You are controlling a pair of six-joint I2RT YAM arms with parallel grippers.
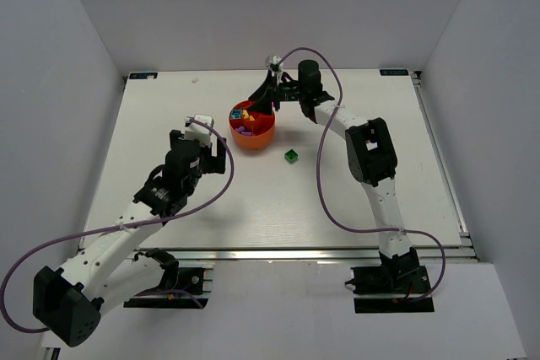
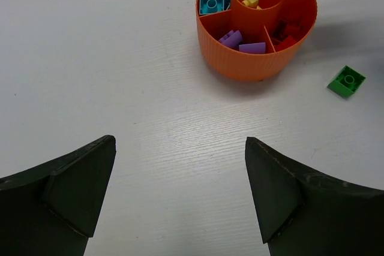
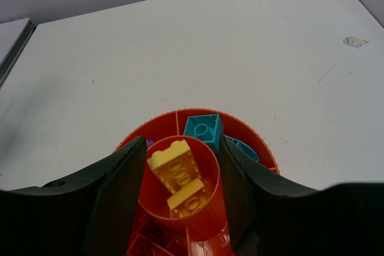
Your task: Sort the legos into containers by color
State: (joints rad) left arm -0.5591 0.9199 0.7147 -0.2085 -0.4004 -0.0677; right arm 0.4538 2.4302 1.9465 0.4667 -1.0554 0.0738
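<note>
The red-orange bowl (image 1: 251,139) stands at the table's back middle, split into wedges round a central cup. It also shows in the left wrist view (image 2: 252,64) and the right wrist view (image 3: 255,136). Yellow bricks (image 3: 174,163) lie in the cup; cyan bricks (image 3: 204,129), purple bricks (image 2: 240,41) and red bricks (image 2: 287,31) lie in separate wedges. A green brick (image 1: 291,156) lies on the table just right of the bowl, also seen from the left wrist (image 2: 347,81). My right gripper (image 3: 183,148) is open, its fingers straddling the cup. My left gripper (image 2: 180,148) is open and empty over bare table, left of the bowl.
The right arm (image 1: 363,145) reaches in from the right, its purple cable looping over the table. The left arm (image 1: 173,179) lies across the left half. White walls close in the table at the back and sides.
</note>
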